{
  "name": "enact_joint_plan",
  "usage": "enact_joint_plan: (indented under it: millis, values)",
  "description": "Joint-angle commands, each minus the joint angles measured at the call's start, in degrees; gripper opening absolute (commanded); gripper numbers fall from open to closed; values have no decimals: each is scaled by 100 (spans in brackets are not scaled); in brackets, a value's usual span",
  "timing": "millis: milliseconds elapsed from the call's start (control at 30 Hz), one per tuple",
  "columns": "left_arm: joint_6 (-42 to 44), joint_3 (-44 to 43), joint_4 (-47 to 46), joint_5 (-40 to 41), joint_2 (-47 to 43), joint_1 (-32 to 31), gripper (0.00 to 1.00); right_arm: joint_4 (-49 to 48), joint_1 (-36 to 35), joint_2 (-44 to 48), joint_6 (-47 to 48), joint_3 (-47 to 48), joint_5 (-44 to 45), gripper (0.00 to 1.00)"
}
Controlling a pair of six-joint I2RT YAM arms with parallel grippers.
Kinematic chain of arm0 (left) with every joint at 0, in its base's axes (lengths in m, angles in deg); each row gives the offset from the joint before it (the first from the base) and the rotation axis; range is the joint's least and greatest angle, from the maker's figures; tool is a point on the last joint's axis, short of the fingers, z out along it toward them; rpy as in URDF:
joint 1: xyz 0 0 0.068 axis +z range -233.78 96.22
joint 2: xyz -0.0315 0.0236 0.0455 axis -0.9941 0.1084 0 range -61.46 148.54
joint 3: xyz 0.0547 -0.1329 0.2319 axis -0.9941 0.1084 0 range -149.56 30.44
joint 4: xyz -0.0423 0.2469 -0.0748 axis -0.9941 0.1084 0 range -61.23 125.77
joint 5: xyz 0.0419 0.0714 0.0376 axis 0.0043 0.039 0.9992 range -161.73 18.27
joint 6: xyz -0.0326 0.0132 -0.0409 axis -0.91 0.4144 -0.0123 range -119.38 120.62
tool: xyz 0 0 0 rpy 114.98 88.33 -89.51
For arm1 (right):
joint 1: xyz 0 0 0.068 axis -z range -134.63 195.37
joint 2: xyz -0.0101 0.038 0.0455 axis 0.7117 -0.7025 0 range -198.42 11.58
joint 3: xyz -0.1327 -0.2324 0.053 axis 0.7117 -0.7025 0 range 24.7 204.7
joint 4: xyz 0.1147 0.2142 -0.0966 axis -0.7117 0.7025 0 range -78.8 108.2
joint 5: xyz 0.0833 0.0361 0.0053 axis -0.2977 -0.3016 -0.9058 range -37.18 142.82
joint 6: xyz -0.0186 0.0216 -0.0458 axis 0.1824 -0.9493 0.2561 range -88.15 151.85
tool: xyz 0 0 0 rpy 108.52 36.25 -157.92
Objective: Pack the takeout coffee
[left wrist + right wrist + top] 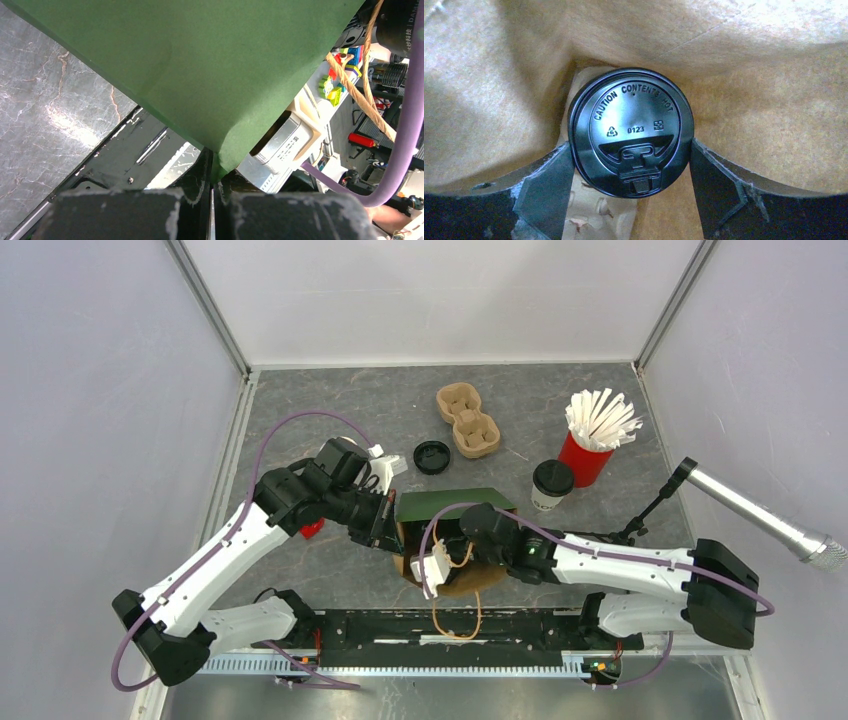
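From above, the green bag (450, 502) sits mid-bench (300, 400), just in front of both arm bases. The left gripper (390, 528) is at the bag's left edge, and the right arm (600, 560) reaches into its mouth from the right. The coffee itself is hidden in this view. A second cup (551, 483), lidded and lettered, stands on the bench well apart from the bag, nearer the right arm.

The left wrist view shows what the top view cannot. The left gripper is clenched on a corner of the bag's green wall, so it is grasping the bag and holding it up.

Only the right wrist view shows the coffee (631, 132). It is inside the bag, brown paper all round it, with its lid facing us. The cup's long axis therefore runs straight away from the right gripper (631, 150). The fingers (546, 187) lie against opposite sides of the lid, so we read the gripper as grasping the coffee. We cannot tell whether the cup's base rests on the bag floor. We judge that the next move, letting go and backing out, depends on pulling straight back along that axis.
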Motion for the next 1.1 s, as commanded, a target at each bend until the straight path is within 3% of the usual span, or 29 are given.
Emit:
enact_joint_plan:
  millis: [0, 1067]
  values:
    - [216, -213, -50, -329, 32, -5, 2, 160, 18, -161, 146, 175, 182, 63]
    - [86, -138, -169, -457, 40, -6, 2, -325, 28, -602, -241, -6, 406, 63]
